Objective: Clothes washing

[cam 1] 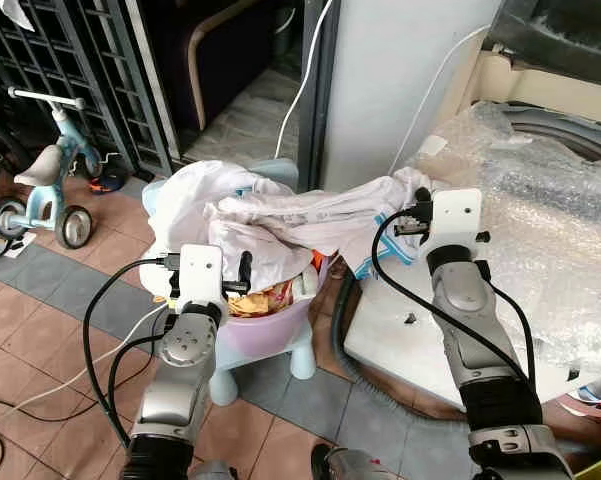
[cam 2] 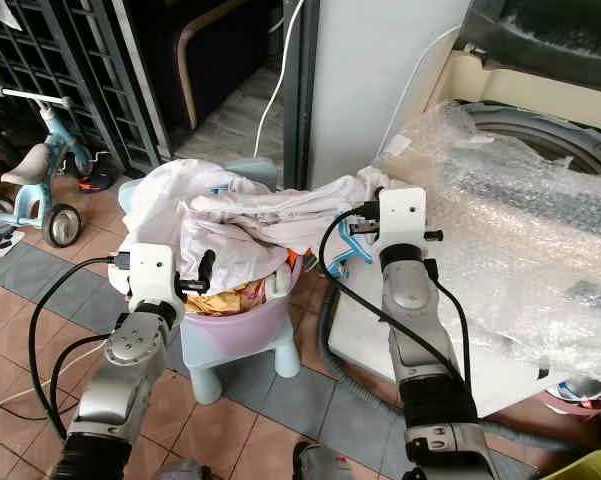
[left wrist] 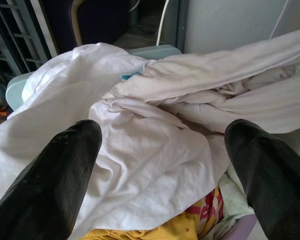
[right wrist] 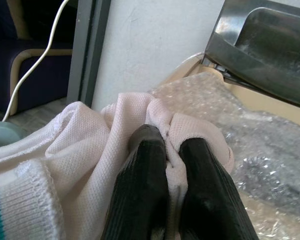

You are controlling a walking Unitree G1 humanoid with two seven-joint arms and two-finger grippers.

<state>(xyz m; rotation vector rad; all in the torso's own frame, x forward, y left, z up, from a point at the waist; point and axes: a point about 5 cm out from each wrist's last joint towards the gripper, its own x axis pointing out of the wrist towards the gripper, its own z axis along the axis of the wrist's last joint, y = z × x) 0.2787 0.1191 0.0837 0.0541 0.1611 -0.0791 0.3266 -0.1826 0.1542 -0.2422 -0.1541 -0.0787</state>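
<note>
White clothes (cam 1: 230, 215) are heaped in a lilac basin (cam 1: 280, 322) that stands on a pale blue stool (cam 1: 302, 360); a yellow patterned cloth (left wrist: 140, 231) lies under them. My left gripper (left wrist: 162, 135) hovers open just above the heap, at its near side. My right gripper (right wrist: 167, 142) is shut on a white knit garment (cam 1: 320, 210), which stretches from the basin towards the washing machine (cam 2: 540, 120) on the right. The machine's top is covered in bubble wrap (cam 1: 550, 230).
A grey corrugated hose (cam 1: 342, 340) runs down between the stool and the machine. A child's tricycle (cam 1: 40, 190) and a black metal gate (cam 1: 70, 60) are at the left. A white pillar (cam 1: 400, 80) rises behind the basin. Cables trail over the tiled floor (cam 1: 40, 330).
</note>
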